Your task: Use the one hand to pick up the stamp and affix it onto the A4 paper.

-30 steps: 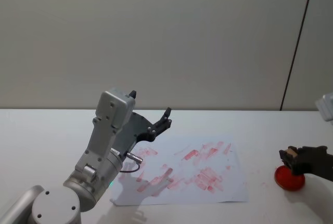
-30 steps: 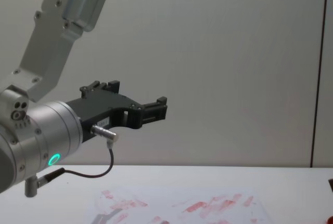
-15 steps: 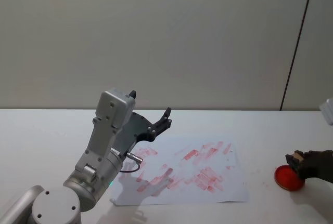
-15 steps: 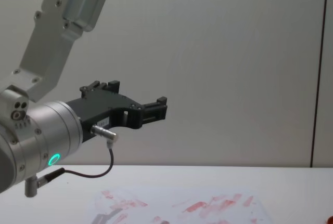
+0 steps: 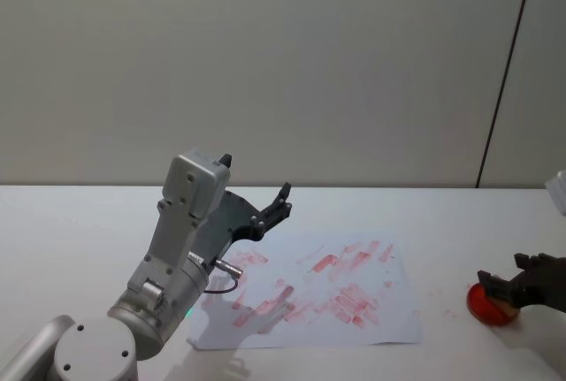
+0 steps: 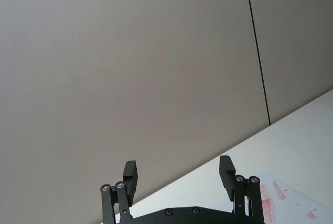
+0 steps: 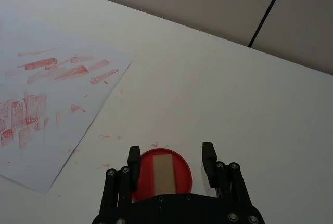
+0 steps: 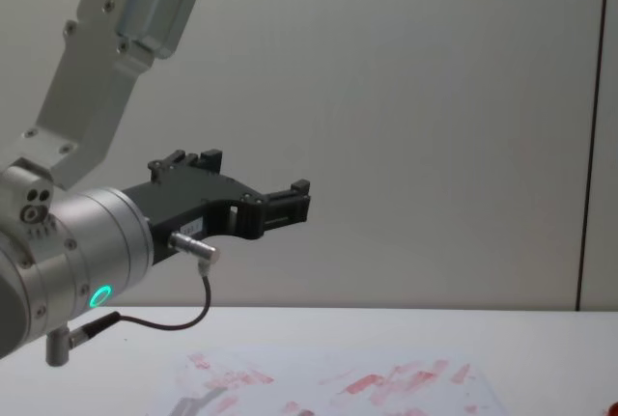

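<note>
The stamp [image 7: 163, 174], a tan block seen end-on, stands in the middle of a round red ink pad [image 7: 182, 175] at the table's right. My right gripper [image 7: 171, 153] is open around the stamp, one finger on each side, not touching it. In the head view this gripper [image 5: 504, 273] is low at the right edge over the ink pad [image 5: 486, 307]. The A4 paper [image 5: 311, 257], white with red-pink prints, lies flat mid-table, left of the pad, and also appears in the right wrist view [image 7: 83, 94]. My left gripper [image 5: 281, 200] hangs open in the air over the paper's far left corner.
The big silver left arm [image 5: 177, 248] with its green ring rises over the table's left front and throws a shadow on the paper. The white table [image 5: 442, 222] extends to a grey wall behind. A few red ink specks mark the table between paper and pad.
My right gripper came down to the right with the stamp, set it on the red pad and opened. The left arm has not moved.
</note>
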You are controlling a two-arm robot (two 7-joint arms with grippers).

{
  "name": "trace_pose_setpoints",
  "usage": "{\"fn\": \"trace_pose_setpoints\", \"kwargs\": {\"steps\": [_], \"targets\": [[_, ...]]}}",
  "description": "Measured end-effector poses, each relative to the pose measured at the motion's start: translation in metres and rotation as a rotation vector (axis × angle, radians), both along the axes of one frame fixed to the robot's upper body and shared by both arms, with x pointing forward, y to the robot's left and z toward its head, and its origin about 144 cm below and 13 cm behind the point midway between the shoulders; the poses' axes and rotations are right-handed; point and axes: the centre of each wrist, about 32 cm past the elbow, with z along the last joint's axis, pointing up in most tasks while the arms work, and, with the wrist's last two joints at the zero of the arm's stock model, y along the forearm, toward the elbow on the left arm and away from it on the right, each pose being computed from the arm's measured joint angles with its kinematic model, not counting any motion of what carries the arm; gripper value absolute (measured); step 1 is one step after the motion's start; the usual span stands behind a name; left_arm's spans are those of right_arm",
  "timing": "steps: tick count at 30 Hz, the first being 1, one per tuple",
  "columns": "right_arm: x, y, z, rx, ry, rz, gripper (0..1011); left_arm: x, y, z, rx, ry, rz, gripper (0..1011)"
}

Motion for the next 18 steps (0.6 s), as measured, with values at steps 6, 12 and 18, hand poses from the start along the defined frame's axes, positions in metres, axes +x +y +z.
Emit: {"fn": "trace_pose_setpoints", "kwargs": {"steps": [6, 12, 18], "targets": [[-0.0001, -0.0006, -0.0002, -0.002, 0.001, -0.002, 838, 0.0000, 0.0000, 0.0000, 0.000, 0.000, 0.000, 1002], [-0.0002, -0.0009, -0.0005, -0.003, 0.001, -0.002, 981, 0.0000, 0.0000, 0.0000, 0.000, 0.000, 0.000, 1003], [-0.0003, -0.0010, -0.0007, -0.004, 0.002, -0.003, 1001, 0.0000, 0.0000, 0.0000, 0.000, 0.000, 0.000, 1003]]}}
